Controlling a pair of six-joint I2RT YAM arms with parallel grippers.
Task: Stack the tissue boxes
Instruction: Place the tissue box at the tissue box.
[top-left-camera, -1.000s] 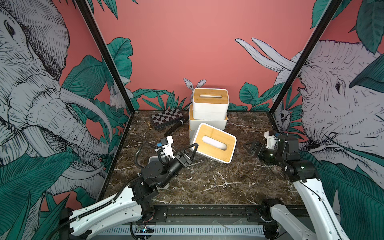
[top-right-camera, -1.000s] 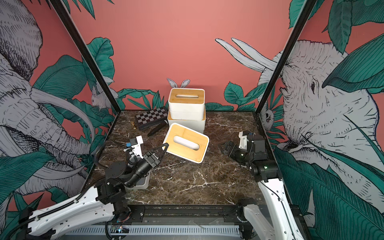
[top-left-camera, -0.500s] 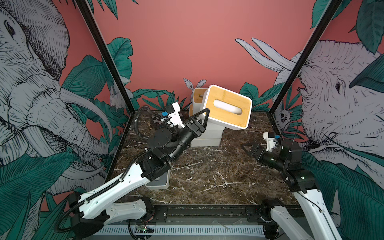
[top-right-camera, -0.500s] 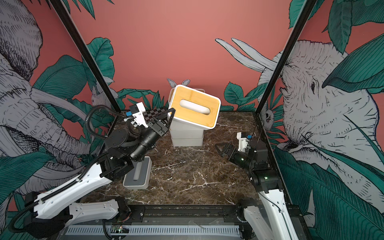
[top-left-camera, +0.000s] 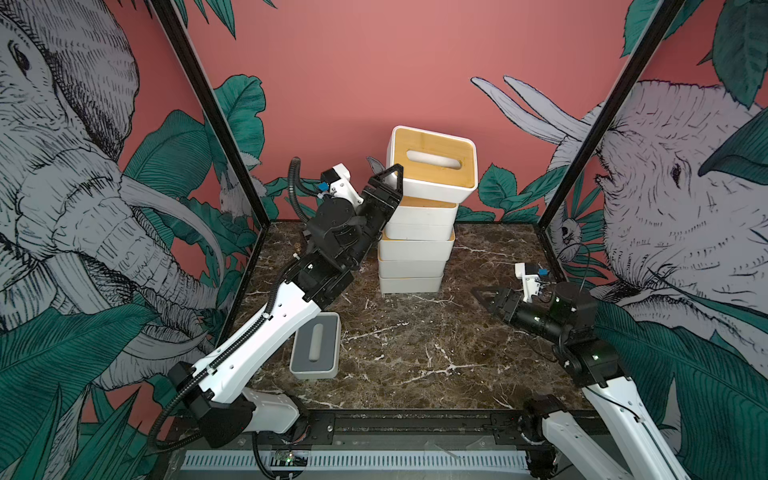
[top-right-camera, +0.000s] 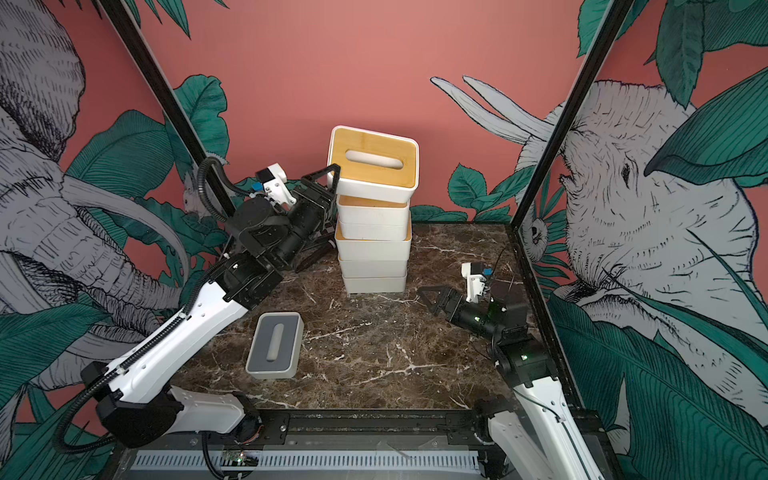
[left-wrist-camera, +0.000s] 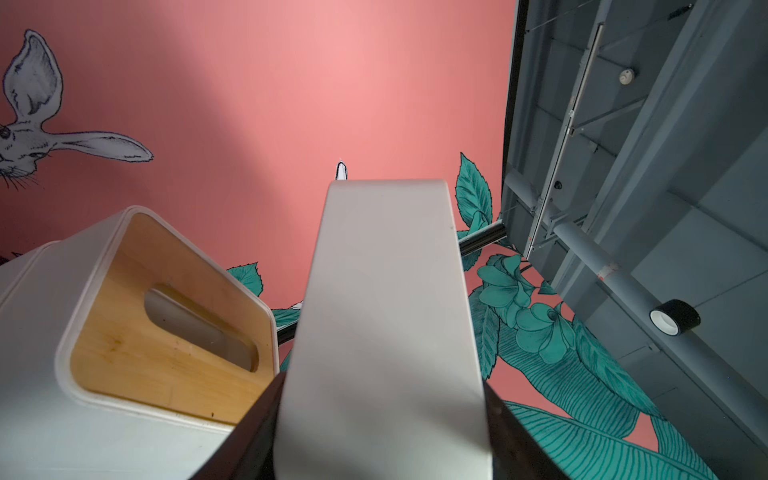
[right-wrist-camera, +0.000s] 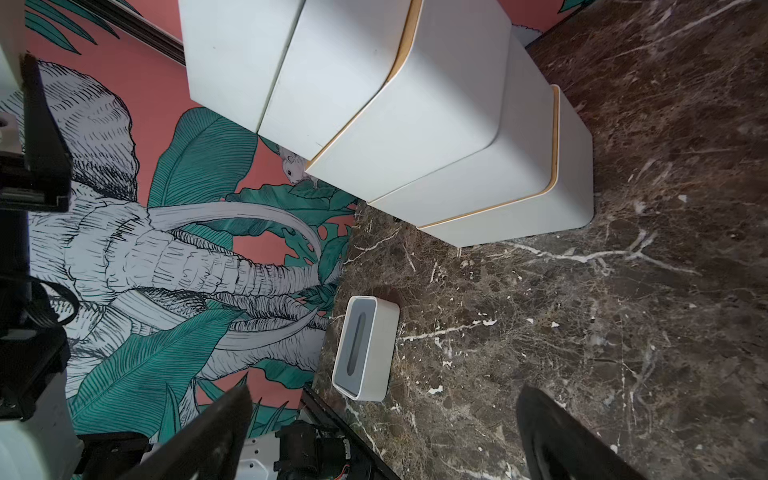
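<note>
Stack (top-left-camera: 415, 253) question from where I'm standing: is that top box (top-left-camera: 434, 164) down yet? (tom)

Can't tell, honestly. Left tool (top-left-camera: 395, 178) is clamped on the box's left short end. The box is tilted, with its far end dipping onto or just over the one beneath. Its long axis runs left to right, roughly lined up with the pile at the back of the tabletop (top-left-camera: 415, 365), but it overhangs on the right. My guess: level it, nudge it left, then let go. (ana)

And the right tool (top-left-camera: 484, 296)? (tom)

Wide open, empty, well above the table to the right of the pile, pointing at it. The grey-lidded box (top-left-camera: 316, 351) lies flat down front beside the left arm, long axis front to back, well apart from the pile. Left arm's clearly nearer, so I'd bet that's its job too. (ana)
</note>
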